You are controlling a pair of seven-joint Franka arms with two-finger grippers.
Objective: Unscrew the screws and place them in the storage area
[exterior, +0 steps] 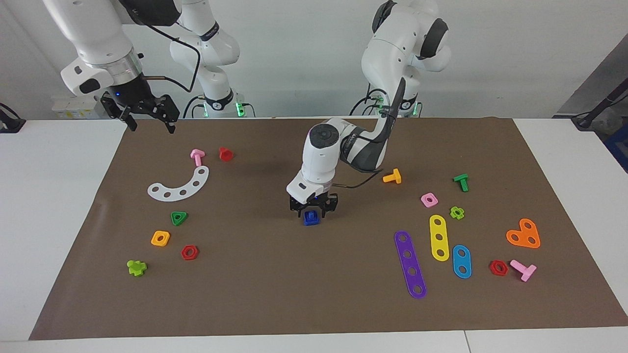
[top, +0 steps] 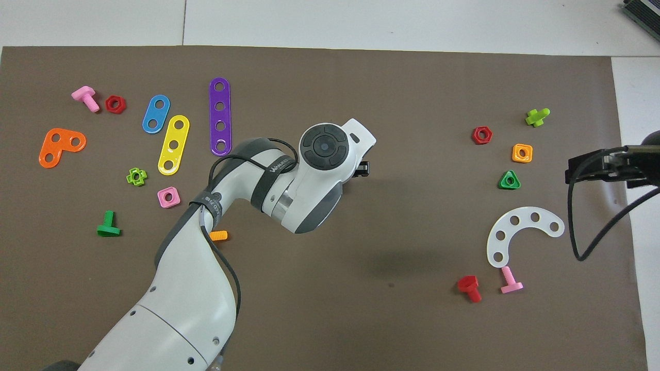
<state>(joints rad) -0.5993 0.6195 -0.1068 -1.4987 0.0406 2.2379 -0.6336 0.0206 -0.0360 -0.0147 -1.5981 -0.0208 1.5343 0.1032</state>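
A small royal-blue screw piece [exterior: 311, 217], squarish from here, lies on the middle of the brown mat [exterior: 274, 284]. I cannot tell bolt from nut. My left gripper [exterior: 312, 212] is down over it, fingers open on either side of it. In the overhead view the left hand [top: 325, 154] hides the piece, and only a black bit of the gripper [top: 363, 168] shows. My right gripper [exterior: 149, 125] waits open and empty, raised over the mat's edge at the right arm's end, and it also shows in the overhead view [top: 593, 167].
Toward the right arm's end lie a white curved strip [exterior: 181, 186], a green triangular nut [exterior: 179, 217], an orange nut [exterior: 160, 238] and red pieces. Toward the left arm's end lie purple [exterior: 410, 264], yellow [exterior: 439, 237] and light-blue strips [exterior: 461, 261], and an orange bolt [exterior: 392, 176].
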